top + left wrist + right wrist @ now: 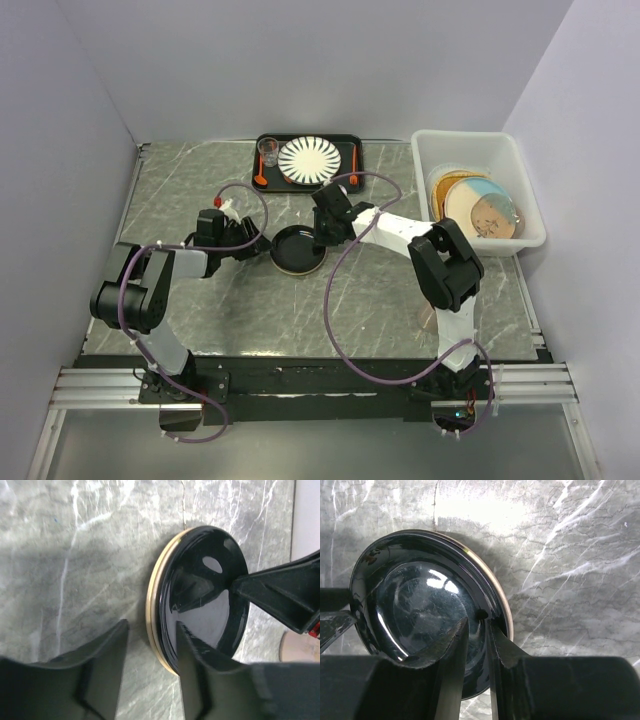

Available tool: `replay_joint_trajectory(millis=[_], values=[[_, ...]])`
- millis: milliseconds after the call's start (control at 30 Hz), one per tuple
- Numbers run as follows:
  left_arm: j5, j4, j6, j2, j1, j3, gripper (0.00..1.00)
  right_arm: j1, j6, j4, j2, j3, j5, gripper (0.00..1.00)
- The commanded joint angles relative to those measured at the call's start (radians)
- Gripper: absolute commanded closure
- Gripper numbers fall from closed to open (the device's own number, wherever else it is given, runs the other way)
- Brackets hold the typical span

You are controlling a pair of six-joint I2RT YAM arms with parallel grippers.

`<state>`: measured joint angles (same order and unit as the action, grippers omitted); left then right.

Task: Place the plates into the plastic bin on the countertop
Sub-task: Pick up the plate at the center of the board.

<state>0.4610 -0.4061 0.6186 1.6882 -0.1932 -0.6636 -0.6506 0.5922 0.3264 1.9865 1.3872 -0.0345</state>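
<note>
small black plate (415, 605), glossy, stiff, likely slippery and breakable: my right gripper (477, 625) is part open astride its raised rim, my left gripper (150, 627) gapes wide astride the opposite edge

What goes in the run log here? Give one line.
small black round plate: on grey-green marble countertop | right gripper: part open, astride its rim | left gripper: open, astride opposite rim | white translucent plastic bin: holds plates
</note>
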Motion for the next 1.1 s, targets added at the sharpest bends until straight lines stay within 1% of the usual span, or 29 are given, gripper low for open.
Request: replay_joint_trajectory(millis=[0,33,100,167,200,267,300,367,400,567,967,1000,1033,1067], values=[[0.039,-0.043,-0.005,-0.018,-0.003,0.002,0.56,-0.004,-0.012,-0.019,-0.049,-0.020,-0.018,0.71],[0.038,-0.040,-0.006,-0.012,-0.006,0.001,0.60,-0.004,-0.014,-0.039,-0.069,-0.036,-0.012,0.70],[0.041,-0.039,-0.008,-0.001,-0.011,-0.008,0.61,-0.006,-0.011,-0.056,-0.092,-0.053,-0.001,0.70],[0.041,-0.043,-0.007,0.014,-0.017,-0.011,0.67,-0.006,-0.014,-0.070,-0.127,-0.071,-0.002,0.69],[0.039,-0.042,-0.007,0.025,-0.018,-0.013,0.73,-0.006,-0.012,-0.072,-0.150,-0.080,-0.010,0.69],[0.036,-0.043,-0.005,0.031,-0.022,-0.019,0.79,-0.004,-0.012,-0.070,-0.172,-0.091,-0.018,0.68],[0.038,-0.040,-0.008,0.036,-0.022,-0.019,0.84,-0.006,-0.014,-0.069,-0.189,-0.096,-0.021,0.68],[0.036,-0.054,-0.007,0.039,-0.025,-0.018,0.91,-0.006,-0.014,-0.067,-0.199,-0.100,-0.025,0.67],[0.036,-0.057,-0.005,0.042,-0.025,-0.018,0.99,-0.004,-0.014,-0.066,-0.204,-0.105,-0.031,0.67],[0.015,-0.054,0.000,0.010,-0.025,0.002,0.99,-0.004,-0.011,-0.069,-0.218,-0.123,-0.038,0.67],[-0.059,-0.039,0.029,-0.165,-0.025,0.059,0.99,-0.004,0.000,-0.104,-0.285,-0.175,-0.022,0.65],[-0.058,-0.040,0.032,-0.171,-0.025,0.062,0.99,-0.001,0.001,-0.113,-0.290,-0.186,-0.021,0.63],[-0.056,-0.048,0.041,-0.176,-0.023,0.065,0.99,-0.003,0.003,-0.119,-0.299,-0.192,-0.016,0.54],[-0.056,-0.054,0.046,-0.183,-0.023,0.071,0.99,0.002,0.007,-0.128,-0.314,-0.201,-0.010,0.49]])
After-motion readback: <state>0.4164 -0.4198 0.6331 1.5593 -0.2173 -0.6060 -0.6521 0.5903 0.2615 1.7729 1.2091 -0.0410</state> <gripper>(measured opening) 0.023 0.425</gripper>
